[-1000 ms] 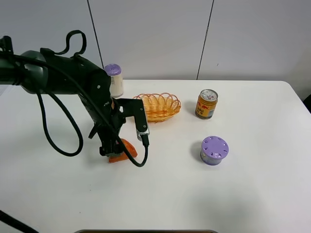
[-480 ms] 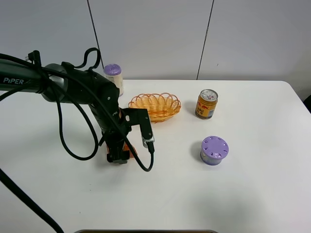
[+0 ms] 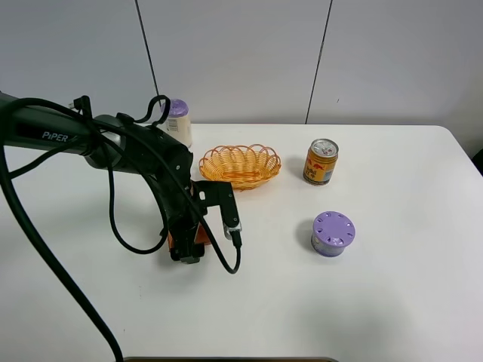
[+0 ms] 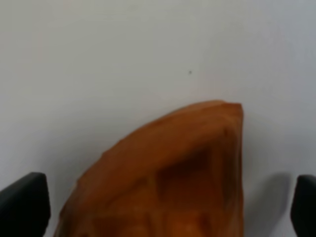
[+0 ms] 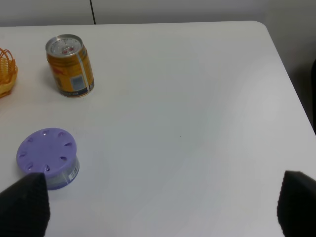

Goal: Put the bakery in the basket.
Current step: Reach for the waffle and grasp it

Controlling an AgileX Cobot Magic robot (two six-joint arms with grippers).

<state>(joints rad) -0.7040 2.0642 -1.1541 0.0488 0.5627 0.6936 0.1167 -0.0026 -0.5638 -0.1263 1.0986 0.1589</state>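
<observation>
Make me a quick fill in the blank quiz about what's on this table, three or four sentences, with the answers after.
The bakery lies between the open fingers of the ____ tool.
In the high view, the drink can stands to the ____ of the basket.
The round tin has a ____ lid.
The basket holds ____.
Missing words: left; right; purple; nothing.
</observation>
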